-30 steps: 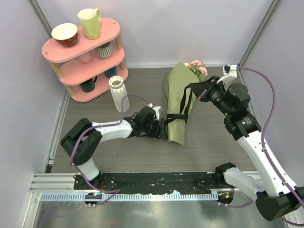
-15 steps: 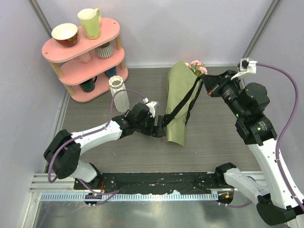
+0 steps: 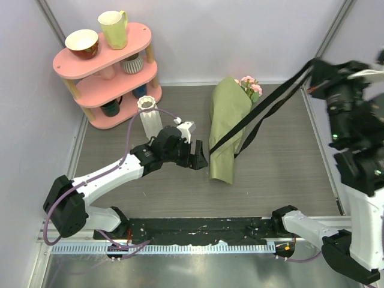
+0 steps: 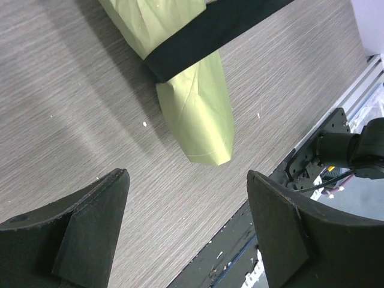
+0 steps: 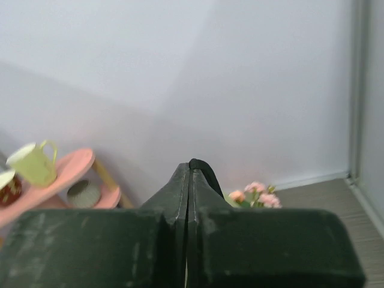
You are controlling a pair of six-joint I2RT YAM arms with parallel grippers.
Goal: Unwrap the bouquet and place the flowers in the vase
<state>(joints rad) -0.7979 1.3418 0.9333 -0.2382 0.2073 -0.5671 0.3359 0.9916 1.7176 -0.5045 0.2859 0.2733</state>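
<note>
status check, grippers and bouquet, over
left gripper open, empty, at foot of bouquet. right gripper shut on black ribbon, pulled taut up and right. bouquet wrapped, lying on table, ribbon looped round it. left arm crowds vase.

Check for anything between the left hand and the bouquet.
Nothing visible. The left hand is open just left of the bouquet's wrapped lower end, with only bare table between them.

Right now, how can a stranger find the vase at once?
Start at the pink three-tier shelf in the far-left corner. The vase stands on the table just right of its lowest tier. Unlike the yellow-green mug above, it is tall, narrow, white and ribbed, with a scalloped rim.
</note>
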